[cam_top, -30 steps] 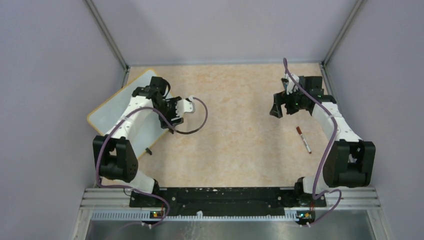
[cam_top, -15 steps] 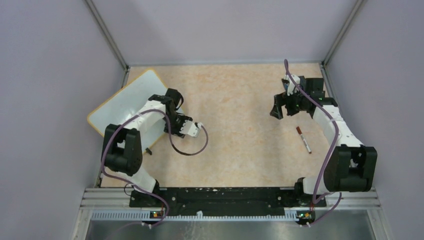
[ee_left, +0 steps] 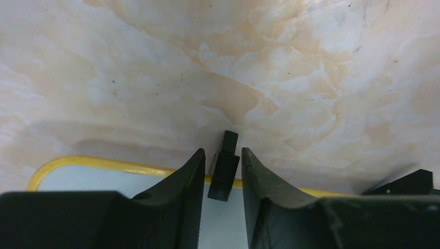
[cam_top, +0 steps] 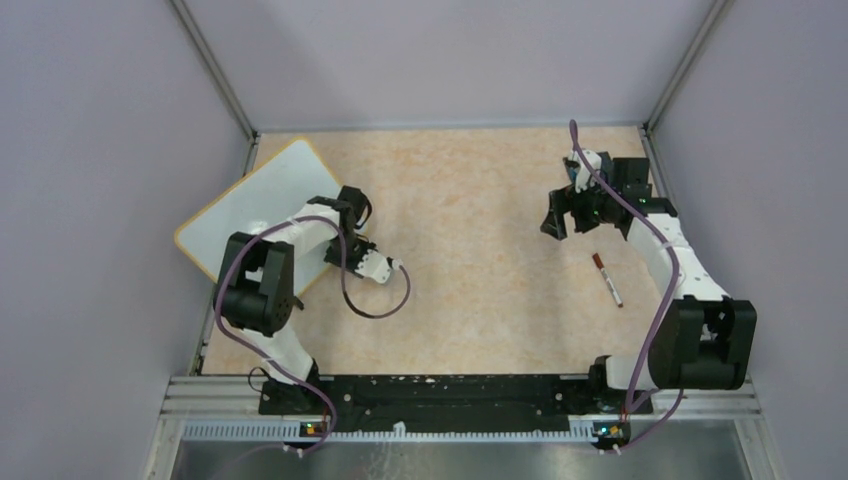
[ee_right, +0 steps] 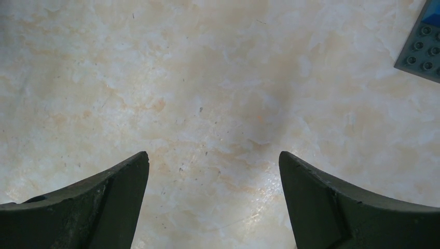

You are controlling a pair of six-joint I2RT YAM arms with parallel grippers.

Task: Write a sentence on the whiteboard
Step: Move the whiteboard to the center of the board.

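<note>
1. At the far left of the table (cam_top: 480, 270), the whiteboard (cam_top: 245, 205) lies flat and turned at an angle, one rounded corner pointing to the far side; its yellow-orange rim shows along the far and left edges; the left arm is folded over its near right part.
2. On the board's right-hand edge, the left gripper (ee_left: 222, 150) sits low and straddles a black clip foot (ee_left: 224, 168) that lies across the rim, one finger on each side; the jaws are drawn in narrow, close to the clip on both sides; whether they truly press on it I cannot tell, since the wrist view seems to leave thin slivers of gap.
3. Past the clip in that view lies bare marbled table; the board's white face shows between the fingers.
4. At the far right, the right gripper (ee_right: 214, 155) hangs above bare table, jaws spread wide, holding nothing.
5. Just near of it, a marker (cam_top: 606, 278) lies on the table, its dark red end toward the far side; it is apart from the fingers.
6. A dark blue studded plate (ee_right: 423, 44) lies flat at the corner of the right wrist view, well clear of both fingers.
</note>
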